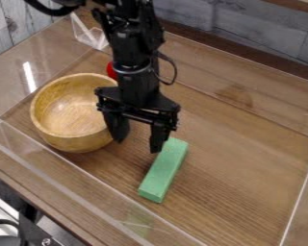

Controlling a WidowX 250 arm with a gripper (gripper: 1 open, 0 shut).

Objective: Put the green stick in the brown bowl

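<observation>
The green stick (165,169) lies flat on the wooden table, running from near the middle toward the front. The brown bowl (76,111) stands to its left with nothing visible inside. My gripper (139,136) points straight down between them, open, its two dark fingers spread just above the table. The right finger is close to the stick's far end, and the left finger is next to the bowl's rim. Nothing is between the fingers.
A red round toy (116,69) sits behind the arm, partly hidden by it. A clear plastic wall (66,197) runs around the table's front and sides. A clear holder (89,34) stands at the back left.
</observation>
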